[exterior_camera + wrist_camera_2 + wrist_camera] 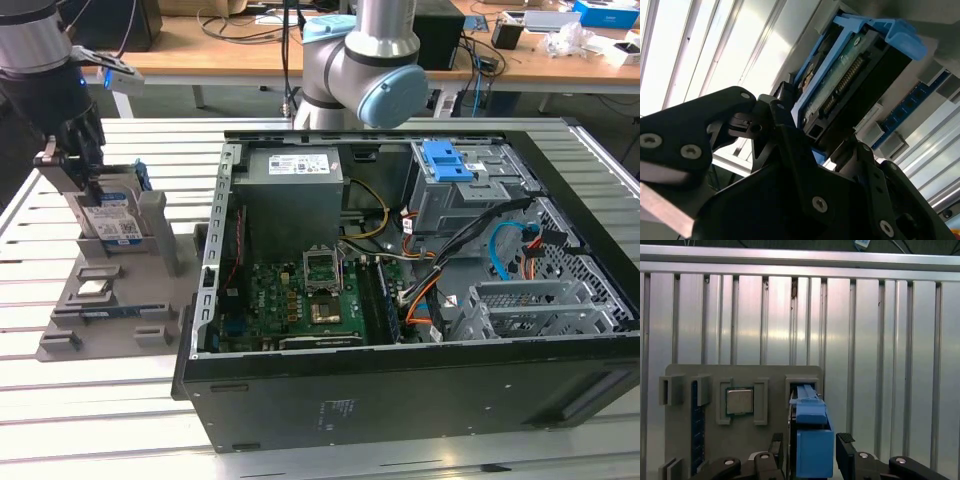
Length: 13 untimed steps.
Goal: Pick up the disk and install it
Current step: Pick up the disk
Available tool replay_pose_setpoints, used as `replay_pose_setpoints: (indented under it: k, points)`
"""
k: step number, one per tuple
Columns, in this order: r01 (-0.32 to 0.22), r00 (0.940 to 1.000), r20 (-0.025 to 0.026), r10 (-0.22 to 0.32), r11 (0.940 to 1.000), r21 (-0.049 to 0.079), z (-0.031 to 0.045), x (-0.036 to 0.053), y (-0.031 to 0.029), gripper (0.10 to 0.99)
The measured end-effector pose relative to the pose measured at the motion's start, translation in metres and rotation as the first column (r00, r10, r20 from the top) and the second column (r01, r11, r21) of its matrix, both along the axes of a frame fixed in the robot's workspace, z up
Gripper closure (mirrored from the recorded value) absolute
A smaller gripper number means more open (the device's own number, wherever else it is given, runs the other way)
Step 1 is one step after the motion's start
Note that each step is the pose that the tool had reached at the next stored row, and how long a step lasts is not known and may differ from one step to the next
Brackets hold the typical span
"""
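The claw point(85, 165) is down over the grey holder tray point(110, 330), straddling the disk point(112, 222), which stands on edge in its slot directly beneath the claw. In both wrist views the blue bracket point(814, 455) sits right between the jaws, hugged narrowly on both sides; whether they actually clamp it, I can't tell. The disk's white-and-blue label faces out, its print too small to read. Just beside the claw, a square processor chip point(739, 401) lies flat in the tray. Well away stands the open computer case point(400, 400), with a white label point(295, 163) on its grey power supply, also illegible.
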<state>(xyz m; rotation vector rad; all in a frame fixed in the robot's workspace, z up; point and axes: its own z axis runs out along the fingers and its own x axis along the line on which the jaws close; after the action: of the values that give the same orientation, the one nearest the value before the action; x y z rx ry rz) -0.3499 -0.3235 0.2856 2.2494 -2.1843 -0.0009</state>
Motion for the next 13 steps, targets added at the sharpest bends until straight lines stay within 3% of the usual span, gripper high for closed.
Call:
replay_pose_setpoints:
  k: [11,13]
  points:
    - [-0.001,1.0,0.0,0.001,1.0,0.0,-0.0003,0.0,0.0,0.545]
    - [-0.001,1.0,0.0,0.001,1.0,0.0,-0.0003,0.0,0.0,0.627]
